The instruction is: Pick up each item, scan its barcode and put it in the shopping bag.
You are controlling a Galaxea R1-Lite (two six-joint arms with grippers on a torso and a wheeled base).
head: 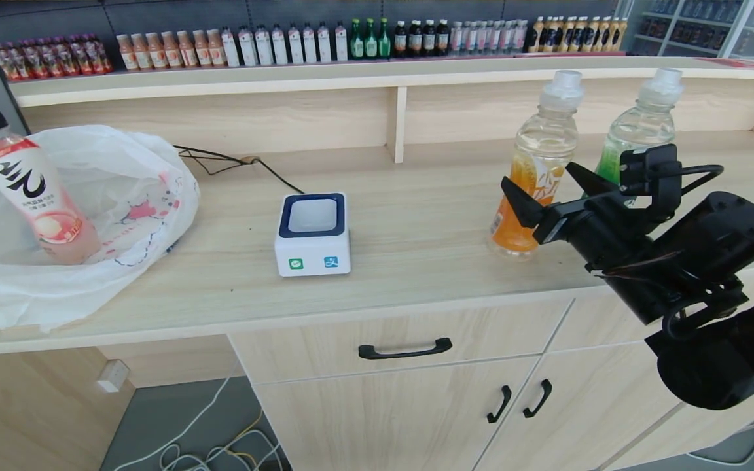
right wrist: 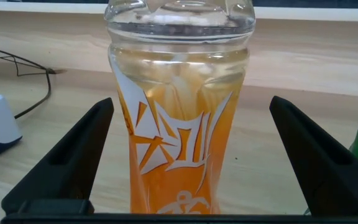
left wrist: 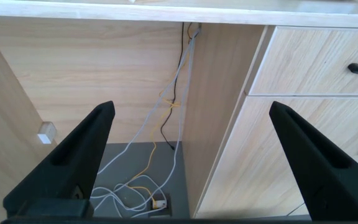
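Note:
An orange-label bottle (head: 537, 167) stands upright on the wooden counter (head: 416, 216) at the right, with a green-label bottle (head: 642, 124) just behind it. My right gripper (head: 547, 186) is open right in front of the orange bottle (right wrist: 179, 124), its fingers either side of the bottle without touching. A white barcode scanner (head: 313, 233) sits mid-counter. At the left the white shopping bag (head: 108, 216) holds a pink-label bottle (head: 33, 190). My left gripper (left wrist: 191, 162) is open below the counter, facing the cabinet front.
A cable (head: 233, 162) runs from the scanner toward the back wall. A raised shelf (head: 396, 72) with several drinks bottles lines the counter's back. Drawers and doors with black handles (head: 405, 350) sit below; loose cables (left wrist: 142, 180) lie on the floor.

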